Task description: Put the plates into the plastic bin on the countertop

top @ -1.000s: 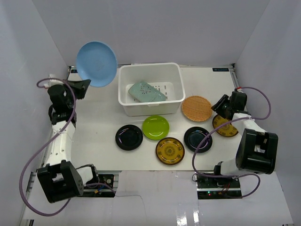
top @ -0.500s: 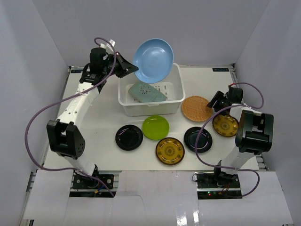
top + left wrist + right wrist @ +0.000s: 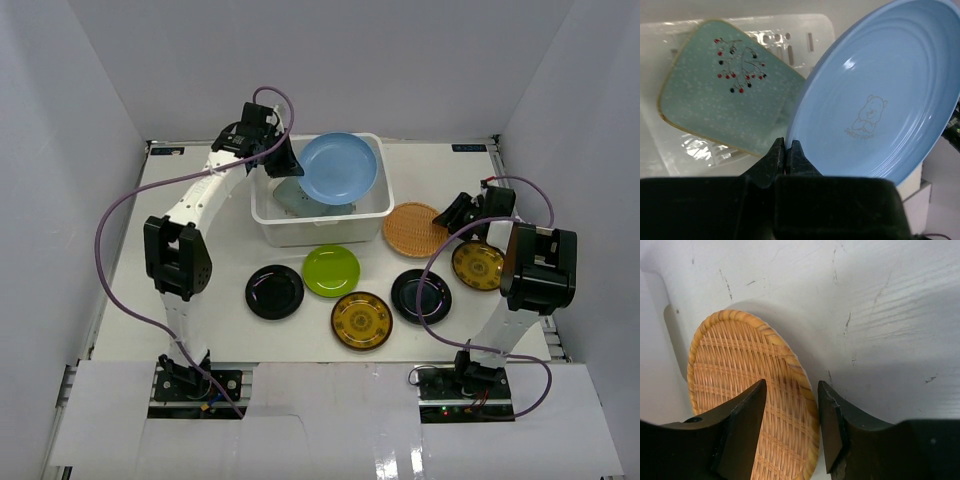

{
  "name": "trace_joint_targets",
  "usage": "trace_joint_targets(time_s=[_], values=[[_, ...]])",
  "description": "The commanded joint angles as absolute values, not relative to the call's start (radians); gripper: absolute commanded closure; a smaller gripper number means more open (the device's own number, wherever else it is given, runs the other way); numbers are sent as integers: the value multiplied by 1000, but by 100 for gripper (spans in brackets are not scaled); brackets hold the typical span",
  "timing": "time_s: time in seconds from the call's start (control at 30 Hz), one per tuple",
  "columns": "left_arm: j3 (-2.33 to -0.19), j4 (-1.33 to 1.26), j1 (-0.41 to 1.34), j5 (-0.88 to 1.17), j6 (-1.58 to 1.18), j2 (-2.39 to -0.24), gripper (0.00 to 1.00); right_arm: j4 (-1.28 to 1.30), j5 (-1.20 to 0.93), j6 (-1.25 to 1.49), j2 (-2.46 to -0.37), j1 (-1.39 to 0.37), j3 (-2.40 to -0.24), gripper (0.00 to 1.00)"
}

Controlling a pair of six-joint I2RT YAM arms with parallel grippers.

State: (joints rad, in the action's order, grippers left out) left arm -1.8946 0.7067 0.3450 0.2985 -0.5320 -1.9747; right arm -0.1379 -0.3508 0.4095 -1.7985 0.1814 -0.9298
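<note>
Left tool (image 3: 285, 160) is clamped shut on the rim of the light blue plate (image 3: 340, 168). In the left wrist view the fingers pinch its edge with basically no gap. The plate hangs tilted over the white bin (image 3: 268, 215), mostly inside the rim line from above. Not sure whether its low edge touches anything, the angle's no good for that. The mint plate (image 3: 725, 90) with little red berries lies slanted in the bin underneath it.

Right tool (image 3: 455, 215) is open about halfway and has hold of nothing. Its fingers straddle the rim of the orange woven plate (image 3: 730, 370), one over the weave and one over the bare desk (image 3: 880, 300). That plate sits flat on the desk just right of the bin.

Also on the desk:
- lime green plate (image 3: 331, 270), just in front of the bin
- left black plate (image 3: 274, 292)
- right black plate (image 3: 420, 296)
- near gold-patterned plate (image 3: 361, 320)
- far gold-patterned plate (image 3: 477, 266), partly behind the right arm
</note>
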Motion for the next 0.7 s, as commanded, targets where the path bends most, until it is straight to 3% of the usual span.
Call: trace_joint_targets(time_s=[0.0,0.23,0.47,0.53,0.67], values=[[-2020,819,339,224,-446,-1999,100,-245,-428,468,-1812,186,-899,49],[-2189,984,339,178,-379,-2153,100,-294,-436,499,-1845,192,-871,56],[-2220,1005,341,193,-347,-2233,100,-308,-347,534,-1761,215,-844,91],[-2212,994,341,209,-339,-2240,100,-304,-278,534,-1689,218,-833,92],[-2180,951,348,232,-339,-2233,68,-288,-238,560,-1562,244,-828,92]])
